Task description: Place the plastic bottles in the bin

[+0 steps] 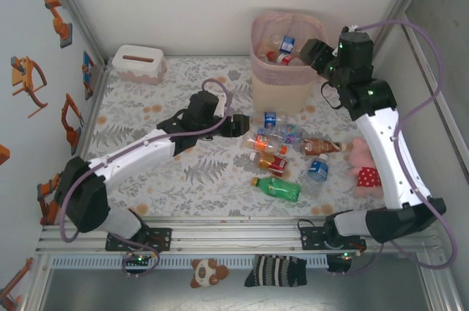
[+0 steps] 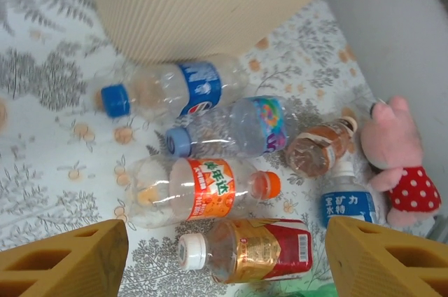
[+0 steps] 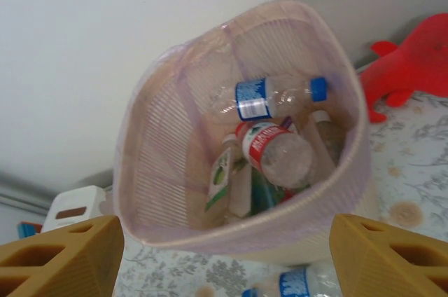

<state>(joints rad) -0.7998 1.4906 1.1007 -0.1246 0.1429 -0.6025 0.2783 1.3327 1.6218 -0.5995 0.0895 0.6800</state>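
Hovering over loose plastic bottles [image 1: 270, 162] on the tabletop [image 1: 198, 172], left jaws stand open, empty. Orange-label bottle [image 2: 203, 188] lies just ahead, long axis spanning finger to finger; wrist turn likely needed. Right jaws open, empty, above the bin [image 1: 282, 87].

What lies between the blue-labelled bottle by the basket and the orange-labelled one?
A clear bottle with a pale blue cap, on its side, in the left wrist view.

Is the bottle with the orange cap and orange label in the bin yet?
No, the orange-capped bottle lies on its side on the table, outside the bin.
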